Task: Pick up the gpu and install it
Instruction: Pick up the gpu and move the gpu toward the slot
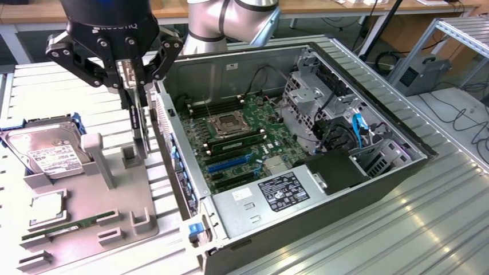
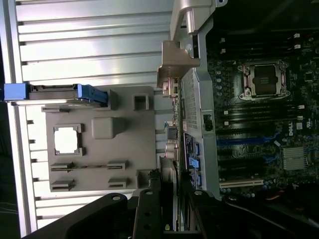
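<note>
While clamping the thin, flat black gpu card [image 1: 137, 123] edge-on between narrow-set fingers [image 1: 125, 74], at ten o'clock of the open grey metal computer case [image 1: 229, 215], keep it upright, clear of the grey plastic holder tray [image 1: 77, 206].

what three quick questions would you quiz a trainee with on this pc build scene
1. True or false: the hand grips the gpu by its upper edge, with the card standing on edge.
2. Where is the gpu? A) seated in the motherboard B) at the grey tray, outside the case C) lying flat on the hard drive
3. What colour is the memory stick on the grey tray?

Key: 1 true; 2 B; 3 green.
</note>
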`<state>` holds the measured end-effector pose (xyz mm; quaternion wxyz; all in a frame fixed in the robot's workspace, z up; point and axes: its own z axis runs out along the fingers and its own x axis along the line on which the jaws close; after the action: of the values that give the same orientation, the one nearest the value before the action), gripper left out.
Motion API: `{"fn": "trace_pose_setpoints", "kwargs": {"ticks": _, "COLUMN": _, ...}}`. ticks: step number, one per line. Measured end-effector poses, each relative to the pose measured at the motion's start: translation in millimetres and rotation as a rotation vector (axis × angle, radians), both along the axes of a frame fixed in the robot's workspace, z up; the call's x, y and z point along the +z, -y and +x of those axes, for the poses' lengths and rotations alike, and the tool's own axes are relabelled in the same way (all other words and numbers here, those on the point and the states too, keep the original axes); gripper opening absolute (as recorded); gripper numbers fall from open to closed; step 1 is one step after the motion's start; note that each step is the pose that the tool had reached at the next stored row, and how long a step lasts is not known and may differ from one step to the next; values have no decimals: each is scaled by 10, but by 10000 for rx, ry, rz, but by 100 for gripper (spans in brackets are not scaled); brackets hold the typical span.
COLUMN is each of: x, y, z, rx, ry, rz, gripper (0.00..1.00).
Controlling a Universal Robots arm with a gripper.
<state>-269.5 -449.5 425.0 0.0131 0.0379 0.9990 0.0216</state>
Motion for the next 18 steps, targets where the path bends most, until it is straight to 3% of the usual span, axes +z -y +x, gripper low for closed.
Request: {"fn": "trace_pose_setpoints", "kwargs": {"ticks": 18, "x": 0, "y": 0, "z": 111, "rx": 0, "ry": 0, "rz": 0, "gripper": 26}}
